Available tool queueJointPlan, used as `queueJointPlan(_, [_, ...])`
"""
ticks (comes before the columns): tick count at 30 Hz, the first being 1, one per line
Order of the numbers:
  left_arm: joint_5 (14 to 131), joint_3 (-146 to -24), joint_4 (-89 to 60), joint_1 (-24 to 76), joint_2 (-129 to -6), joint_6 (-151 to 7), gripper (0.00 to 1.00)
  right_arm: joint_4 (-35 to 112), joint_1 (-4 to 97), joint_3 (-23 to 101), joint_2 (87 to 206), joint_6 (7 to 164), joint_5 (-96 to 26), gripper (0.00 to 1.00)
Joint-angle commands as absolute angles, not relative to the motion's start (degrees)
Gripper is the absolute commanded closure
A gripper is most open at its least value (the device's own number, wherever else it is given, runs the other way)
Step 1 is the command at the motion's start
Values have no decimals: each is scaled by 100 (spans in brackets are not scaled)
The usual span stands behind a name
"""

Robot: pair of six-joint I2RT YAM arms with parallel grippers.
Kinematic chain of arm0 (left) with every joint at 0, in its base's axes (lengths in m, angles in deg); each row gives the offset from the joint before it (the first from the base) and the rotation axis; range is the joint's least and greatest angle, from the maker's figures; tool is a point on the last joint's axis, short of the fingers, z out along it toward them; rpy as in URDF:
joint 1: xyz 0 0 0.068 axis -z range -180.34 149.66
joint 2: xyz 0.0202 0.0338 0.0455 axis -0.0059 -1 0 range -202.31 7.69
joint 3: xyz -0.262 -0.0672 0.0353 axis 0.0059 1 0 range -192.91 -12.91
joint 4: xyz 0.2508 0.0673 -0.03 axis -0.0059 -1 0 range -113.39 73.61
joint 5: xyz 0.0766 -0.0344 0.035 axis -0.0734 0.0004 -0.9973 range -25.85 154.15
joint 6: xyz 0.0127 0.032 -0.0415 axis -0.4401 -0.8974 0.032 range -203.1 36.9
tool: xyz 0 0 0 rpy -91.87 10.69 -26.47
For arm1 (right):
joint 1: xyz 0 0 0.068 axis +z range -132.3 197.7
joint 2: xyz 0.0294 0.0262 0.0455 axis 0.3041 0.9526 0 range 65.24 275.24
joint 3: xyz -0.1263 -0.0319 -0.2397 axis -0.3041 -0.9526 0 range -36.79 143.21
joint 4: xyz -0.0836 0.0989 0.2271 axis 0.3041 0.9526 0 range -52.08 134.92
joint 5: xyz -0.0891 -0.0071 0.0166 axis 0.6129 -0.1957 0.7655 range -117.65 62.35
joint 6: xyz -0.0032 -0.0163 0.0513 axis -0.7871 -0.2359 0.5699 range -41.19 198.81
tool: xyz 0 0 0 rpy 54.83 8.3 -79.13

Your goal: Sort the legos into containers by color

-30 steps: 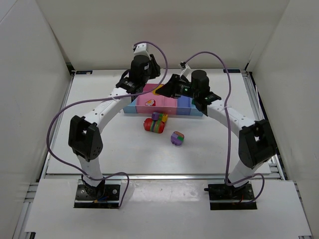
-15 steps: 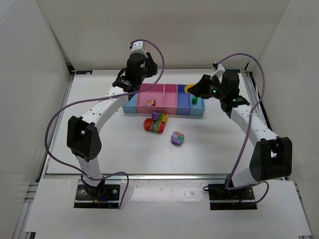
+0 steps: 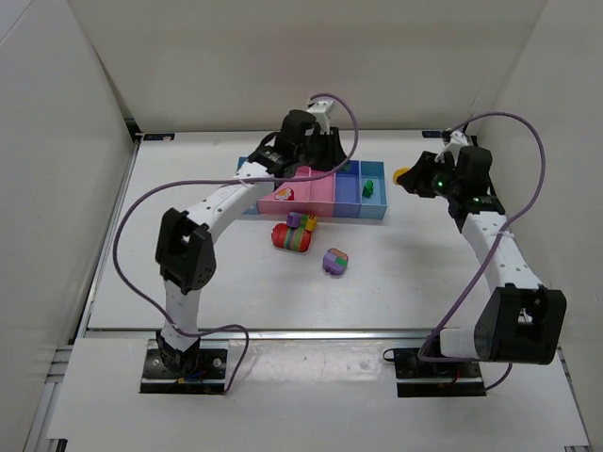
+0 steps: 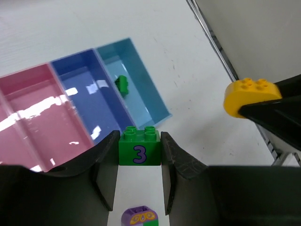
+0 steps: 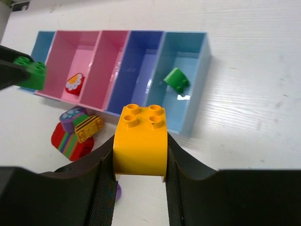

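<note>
We see left end effector (image 4: 139, 141) swung right over bins (image 4: 142, 101), clamping green brick (image 4: 139, 153), right end effector (image 5: 140, 153) withdrawn rightward, clamping yellow brick (image 5: 140, 134)

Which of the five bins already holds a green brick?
The light blue bin at the row's right end, beside the dark blue one: a green brick lies inside. The wide pink bin holds a red piece.
</note>
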State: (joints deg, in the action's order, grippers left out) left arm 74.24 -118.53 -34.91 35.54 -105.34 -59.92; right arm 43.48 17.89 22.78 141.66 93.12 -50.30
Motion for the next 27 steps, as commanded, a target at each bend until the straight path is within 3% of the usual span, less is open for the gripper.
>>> queueJointPlan(1, [8189,-12687,-3941,3648,-11128,-6296,90,4521,1428,2218,13697,9050,-4918,100])
queueJointPlan(8, [8182,-13989,-4258,3763,-12254,-6464,90,4820,743,2025,13336,9059,-4997,100])
queueJointPlan(27, [9026,-15230,-4074,3895,-13583,-6666,78,4979,390,2034,13379,9182,-5226,100])
